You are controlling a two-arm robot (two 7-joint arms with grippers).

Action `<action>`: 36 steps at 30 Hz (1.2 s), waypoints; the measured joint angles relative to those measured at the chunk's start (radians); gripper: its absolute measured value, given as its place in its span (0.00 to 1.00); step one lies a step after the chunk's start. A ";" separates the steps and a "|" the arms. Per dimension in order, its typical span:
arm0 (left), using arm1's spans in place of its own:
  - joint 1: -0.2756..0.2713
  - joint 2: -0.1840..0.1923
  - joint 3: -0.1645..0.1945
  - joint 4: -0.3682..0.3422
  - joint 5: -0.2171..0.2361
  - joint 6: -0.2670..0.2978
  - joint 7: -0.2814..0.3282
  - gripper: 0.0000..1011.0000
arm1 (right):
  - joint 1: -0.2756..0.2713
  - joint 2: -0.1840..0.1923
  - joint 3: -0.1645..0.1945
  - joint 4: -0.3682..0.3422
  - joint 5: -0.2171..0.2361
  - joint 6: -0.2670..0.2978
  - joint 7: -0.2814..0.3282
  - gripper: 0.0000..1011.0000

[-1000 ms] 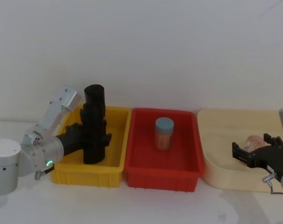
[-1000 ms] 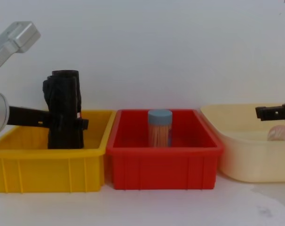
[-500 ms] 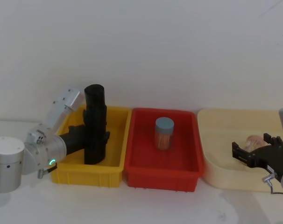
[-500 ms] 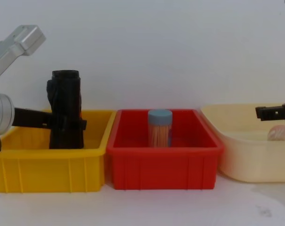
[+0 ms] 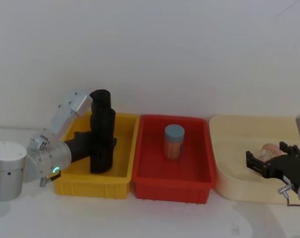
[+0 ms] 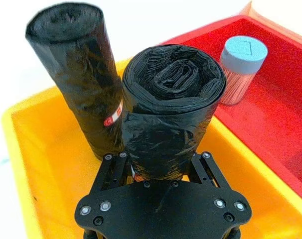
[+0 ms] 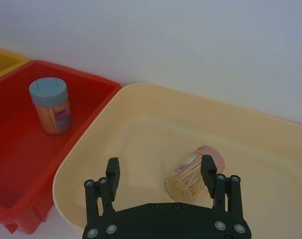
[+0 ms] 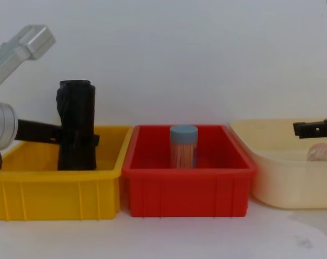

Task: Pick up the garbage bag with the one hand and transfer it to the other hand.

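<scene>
In the yellow bin point(image 5: 90, 186), standing upright: the garbage bag point(image 6: 173, 99), clamped in the left pincer point(image 6: 158, 162), just beside the stickered roll point(image 6: 76, 74). Over the cream tub point(image 7: 151, 124), right pincer point(image 7: 161, 172) agape, idle. Risks tipping the neighbour or slipping through slick plastic on lifting.

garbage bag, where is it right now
The garbage bag stands upright in the yellow bin at the head view's left, gripped by the left claw, beside the stickered roll.
</scene>
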 joint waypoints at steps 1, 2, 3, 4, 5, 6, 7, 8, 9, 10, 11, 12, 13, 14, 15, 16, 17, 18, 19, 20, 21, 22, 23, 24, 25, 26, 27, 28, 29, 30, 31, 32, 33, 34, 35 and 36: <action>-0.004 0.003 0.001 -0.007 0.002 0.006 -0.002 0.45 | 0.000 0.000 0.000 0.000 0.000 0.000 0.000 0.99; -0.006 0.004 0.002 -0.009 0.003 0.009 -0.002 0.44 | 0.000 0.000 0.000 0.000 0.000 0.000 0.000 0.99; -0.009 0.005 0.002 -0.013 0.003 0.012 -0.003 0.44 | 0.000 0.000 0.000 0.000 0.000 0.000 0.000 0.99; -0.014 0.007 0.002 -0.020 0.004 0.018 -0.004 0.44 | 0.000 0.000 0.000 0.000 0.000 0.000 0.000 0.99; -0.016 0.008 0.002 -0.023 0.004 0.021 -0.005 0.43 | 0.000 0.000 0.000 0.000 0.000 0.000 0.000 0.99; -0.019 0.008 0.002 -0.026 0.004 0.024 -0.005 0.43 | 0.000 0.000 0.000 0.000 0.000 0.000 0.000 0.99; -0.021 0.009 0.001 -0.029 0.004 0.028 -0.005 0.43 | 0.000 0.000 0.000 0.000 0.000 0.000 0.000 0.99; -0.026 0.010 0.000 -0.036 0.004 0.034 -0.005 0.43 | 0.000 0.000 0.000 0.000 0.000 0.000 0.000 0.99; -0.029 0.010 -0.001 -0.039 0.004 0.037 -0.005 0.43 | 0.000 0.000 0.000 0.000 0.000 0.000 0.000 0.99; -0.031 0.010 -0.002 -0.042 0.003 0.040 -0.005 0.43 | 0.000 0.000 0.000 0.000 0.000 0.000 0.000 0.99; -0.035 0.010 -0.005 -0.047 0.002 0.045 -0.004 0.43 | 0.000 0.000 0.000 0.000 0.000 0.000 0.000 0.99; -0.036 0.010 -0.006 -0.050 0.001 0.048 -0.003 0.43 | 0.000 0.000 0.000 0.000 0.000 0.000 0.000 0.99; -0.039 0.009 -0.008 -0.054 0.000 0.050 -0.001 0.43 | 0.000 0.000 0.000 0.000 0.000 0.000 0.000 0.99; -0.041 0.009 -0.011 -0.059 -0.002 0.054 0.002 0.43 | 0.000 0.000 0.000 0.000 0.000 0.000 0.000 0.99; -0.043 0.008 -0.013 -0.062 -0.004 0.056 0.004 0.43 | 0.000 0.000 0.000 0.000 0.000 0.000 0.000 0.99; -0.044 0.007 -0.015 -0.065 -0.005 0.058 0.006 0.43 | 0.000 0.000 0.000 0.000 0.000 0.000 0.000 0.99; -0.046 0.005 -0.019 -0.070 -0.009 0.060 0.012 0.43 | 0.000 0.000 0.000 0.000 0.000 0.000 0.000 0.99; -0.047 0.003 -0.022 -0.073 -0.011 0.061 0.015 0.43 | 0.000 0.000 0.000 0.000 0.000 0.000 0.000 0.99; -0.049 0.001 -0.025 -0.077 -0.014 0.062 0.019 0.43 | 0.000 0.000 0.000 0.000 0.000 0.000 0.000 0.99; -0.049 0.001 -0.025 -0.077 -0.014 0.062 0.019 0.43 | 0.000 0.000 0.000 0.000 0.000 0.000 0.000 0.99; -0.052 -0.003 -0.029 -0.081 -0.018 0.063 0.023 0.43 | 0.000 0.000 0.000 0.000 0.000 0.000 0.000 0.99; -0.054 -0.006 -0.031 -0.083 -0.020 0.063 0.026 0.43 | 0.000 0.000 0.000 0.000 0.000 0.000 0.000 0.99; -0.055 -0.007 -0.032 -0.084 -0.022 0.063 0.028 0.43 | 0.000 0.000 0.000 0.000 0.000 0.000 0.000 0.99; -0.058 -0.013 -0.036 -0.087 -0.026 0.063 0.033 0.43 | 0.000 0.000 0.000 0.000 0.000 0.000 0.000 0.99; -0.060 -0.016 -0.037 -0.087 -0.028 0.063 0.035 0.43 | 0.000 0.000 0.000 0.000 0.000 0.000 0.000 0.99; -0.065 -0.023 -0.039 -0.088 -0.032 0.063 0.038 0.43 | 0.000 0.000 0.000 0.000 0.000 0.000 0.000 0.99; -0.067 -0.025 -0.040 -0.088 -0.034 0.063 0.038 0.43 | 0.000 0.000 0.000 0.000 0.000 0.000 0.000 0.99; -0.070 -0.029 -0.040 -0.088 -0.037 0.061 0.040 0.43 | 0.000 0.000 0.000 0.000 0.000 0.000 0.000 0.99; -0.073 -0.032 -0.041 -0.087 -0.039 0.060 0.040 0.43 | 0.000 0.000 0.000 0.000 0.000 0.000 0.000 0.99; -0.076 -0.035 -0.041 -0.086 -0.041 0.059 0.040 0.43 | 0.000 0.000 0.000 0.000 0.000 0.000 0.000 0.99; -0.083 -0.041 -0.041 -0.082 -0.044 0.056 0.040 0.43 | 0.000 0.000 0.000 0.000 0.000 0.000 0.000 0.99; -0.086 -0.043 -0.040 -0.079 -0.045 0.055 0.040 0.43 | 0.000 0.000 0.000 0.000 0.000 0.000 0.000 0.99; -0.090 -0.046 -0.039 -0.076 -0.047 0.053 0.039 0.43 | 0.000 0.000 0.000 0.000 0.000 0.000 0.000 0.99; -0.099 -0.053 -0.036 -0.068 -0.051 0.050 0.036 0.43 | 0.000 0.000 0.000 0.000 0.000 0.000 0.000 0.99; -0.104 -0.056 -0.034 -0.064 -0.053 0.048 0.032 0.43 | 0.000 0.000 0.000 0.000 0.000 0.000 0.000 0.99; -0.108 -0.058 -0.033 -0.060 -0.054 0.047 0.030 0.43 | 0.000 0.000 0.000 0.000 0.000 0.000 0.000 0.99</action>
